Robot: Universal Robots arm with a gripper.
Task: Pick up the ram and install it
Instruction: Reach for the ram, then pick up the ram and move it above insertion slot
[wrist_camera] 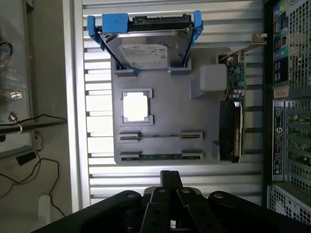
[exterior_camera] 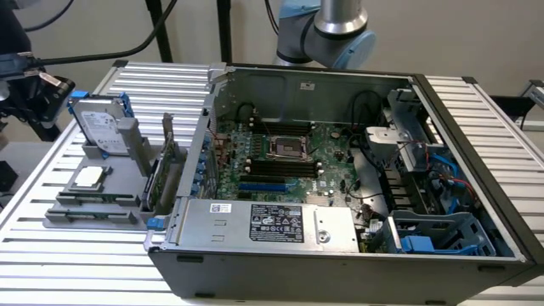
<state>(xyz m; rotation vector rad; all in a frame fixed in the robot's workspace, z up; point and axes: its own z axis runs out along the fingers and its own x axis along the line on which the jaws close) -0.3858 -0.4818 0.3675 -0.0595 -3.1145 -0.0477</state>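
The ram [wrist_camera: 160, 156] is a thin green stick lying in the grey fixture [wrist_camera: 170, 111], in the slot row nearest its edge. A second slot row [wrist_camera: 160, 136] runs beside it. My gripper [wrist_camera: 170, 175] hovers high above the slatted table just off that edge of the fixture, with its black fingers together and nothing between them. It is well clear of the ram. In the exterior view the grey fixture [exterior_camera: 51, 217] stands to the left of the open computer case [exterior_camera: 340, 268]. The black memory slots [exterior_camera: 281, 167] lie on the motherboard inside.
The fixture also holds a hard drive in a blue frame [wrist_camera: 146, 43], a square silver processor chip [wrist_camera: 136, 107] and an upright expansion card [wrist_camera: 234, 97]. Dark equipment with cables [exterior_camera: 30, 83] stands at the exterior view's left edge. The arm's base [exterior_camera: 336, 29] rises behind the case.
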